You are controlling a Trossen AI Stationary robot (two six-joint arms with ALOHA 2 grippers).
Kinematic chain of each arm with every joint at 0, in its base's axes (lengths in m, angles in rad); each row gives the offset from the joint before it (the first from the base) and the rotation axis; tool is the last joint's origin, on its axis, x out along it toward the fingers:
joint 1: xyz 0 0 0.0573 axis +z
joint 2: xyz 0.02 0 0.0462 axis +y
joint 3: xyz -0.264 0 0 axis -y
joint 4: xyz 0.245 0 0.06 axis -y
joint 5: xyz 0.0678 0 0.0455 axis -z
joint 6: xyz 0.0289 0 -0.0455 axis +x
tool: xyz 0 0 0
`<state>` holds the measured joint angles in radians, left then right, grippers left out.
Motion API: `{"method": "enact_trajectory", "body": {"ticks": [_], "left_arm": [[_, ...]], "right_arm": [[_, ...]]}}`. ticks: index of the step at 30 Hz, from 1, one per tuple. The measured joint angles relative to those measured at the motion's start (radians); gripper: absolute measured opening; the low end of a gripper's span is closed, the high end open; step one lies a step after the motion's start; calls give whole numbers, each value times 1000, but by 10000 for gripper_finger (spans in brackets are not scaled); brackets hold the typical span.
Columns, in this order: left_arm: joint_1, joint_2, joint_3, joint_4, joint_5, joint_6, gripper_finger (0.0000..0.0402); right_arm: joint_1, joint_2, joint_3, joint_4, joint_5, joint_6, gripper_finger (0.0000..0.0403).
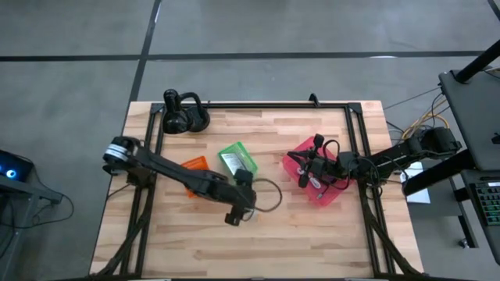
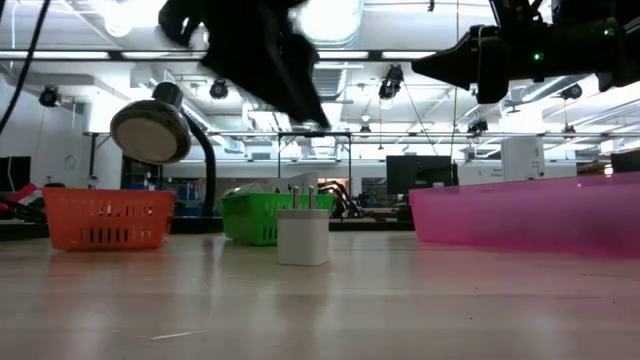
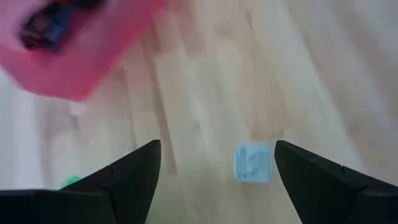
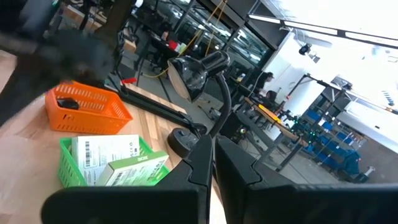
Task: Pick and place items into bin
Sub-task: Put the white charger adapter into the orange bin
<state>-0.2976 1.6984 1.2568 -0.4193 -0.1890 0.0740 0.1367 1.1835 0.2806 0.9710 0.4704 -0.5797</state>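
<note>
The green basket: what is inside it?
The green basket holds two white-and-green boxes, one flat with a barcode label, one leaning across it. Whatever lies under the boxes is covered and cannot be seen.

Pink bin (image 3: 74, 50) contents blurred; pale square object (image 3: 254, 163) unidentifiable.

Light wood-plank table (image 1: 312, 234) with a black frame carries an orange basket (image 1: 194, 166), a green basket (image 1: 237, 158) holding boxes, a pink bin (image 1: 324, 193), a black desk lamp (image 1: 181, 115), plus a small white charger block (image 2: 303, 236).
</note>
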Motion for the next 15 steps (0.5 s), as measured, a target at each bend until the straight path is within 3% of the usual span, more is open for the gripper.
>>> {"method": "enact_trajectory", "body": {"ticks": [6, 15], "left_arm": [[-6, 106, 4, -6, -2, 11, 296], [-13, 171, 0, 10, 7, 7, 297]], "right_arm": [[0, 0, 0, -3, 0, 0, 9], [0, 0, 0, -3, 0, 0, 9]]}}
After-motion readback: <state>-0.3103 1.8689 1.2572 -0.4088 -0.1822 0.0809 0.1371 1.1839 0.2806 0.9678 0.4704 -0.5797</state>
